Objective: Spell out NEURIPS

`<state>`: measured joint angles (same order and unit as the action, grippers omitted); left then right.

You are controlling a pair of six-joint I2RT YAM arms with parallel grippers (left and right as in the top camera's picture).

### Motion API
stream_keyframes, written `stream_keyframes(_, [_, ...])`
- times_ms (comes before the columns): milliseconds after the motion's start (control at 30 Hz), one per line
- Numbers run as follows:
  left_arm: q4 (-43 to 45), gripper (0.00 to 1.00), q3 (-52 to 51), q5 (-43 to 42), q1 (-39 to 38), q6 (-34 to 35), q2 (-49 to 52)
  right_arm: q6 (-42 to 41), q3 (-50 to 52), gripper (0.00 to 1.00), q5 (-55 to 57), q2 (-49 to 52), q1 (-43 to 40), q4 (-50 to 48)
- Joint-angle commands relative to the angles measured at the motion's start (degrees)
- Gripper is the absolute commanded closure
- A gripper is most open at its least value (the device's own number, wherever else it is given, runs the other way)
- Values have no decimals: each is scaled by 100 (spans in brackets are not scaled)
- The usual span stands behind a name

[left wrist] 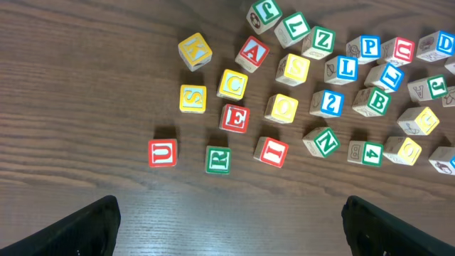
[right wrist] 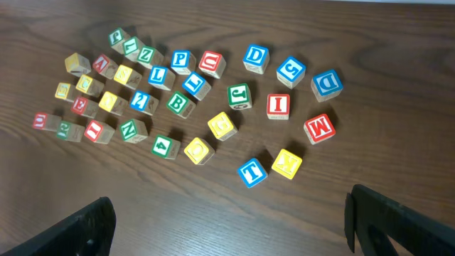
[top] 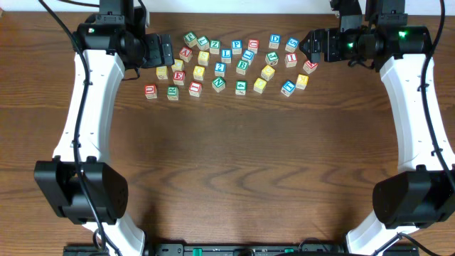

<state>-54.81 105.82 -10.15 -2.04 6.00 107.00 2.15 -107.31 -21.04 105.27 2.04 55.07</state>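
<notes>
Left tool (top: 168, 50), right tool (top: 308, 47): likely agape

Single characters are printed on wooden cubes: red U cube (left wrist: 163, 152); green R cube (left wrist: 217, 159); red I cube (left wrist: 271, 151); green N cube (left wrist: 323, 141); red E cube (left wrist: 234, 118); blue P cube (left wrist: 369, 48); yellow S cube (left wrist: 192, 98); red A cube (left wrist: 252, 52); green Z cube (left wrist: 321, 40); blue L cube (left wrist: 345, 68); green 4 cube (left wrist: 370, 153); red M cube (right wrist: 318, 127); blue T cube (right wrist: 252, 172).

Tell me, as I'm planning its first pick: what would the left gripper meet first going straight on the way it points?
Probably the green R cube, nearest ahead of the open left gripper, the red I cube close beside it. Depth is unclear; it might pass above them.
</notes>
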Motion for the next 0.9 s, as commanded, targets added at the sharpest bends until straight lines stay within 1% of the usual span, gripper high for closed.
stream_keyframes(0, [76, 2, 125, 74, -2, 26, 258, 50, -131, 1, -50, -31, -2, 9])
stream_keyframes(433, [140, 2, 125, 74, -4, 63, 592, 48, -131, 1, -50, -31, -2, 7])
stream_keyframes(867, [186, 4, 125, 72, -39, 334, 994, 48, -131, 1, -50, -31, -2, 7])
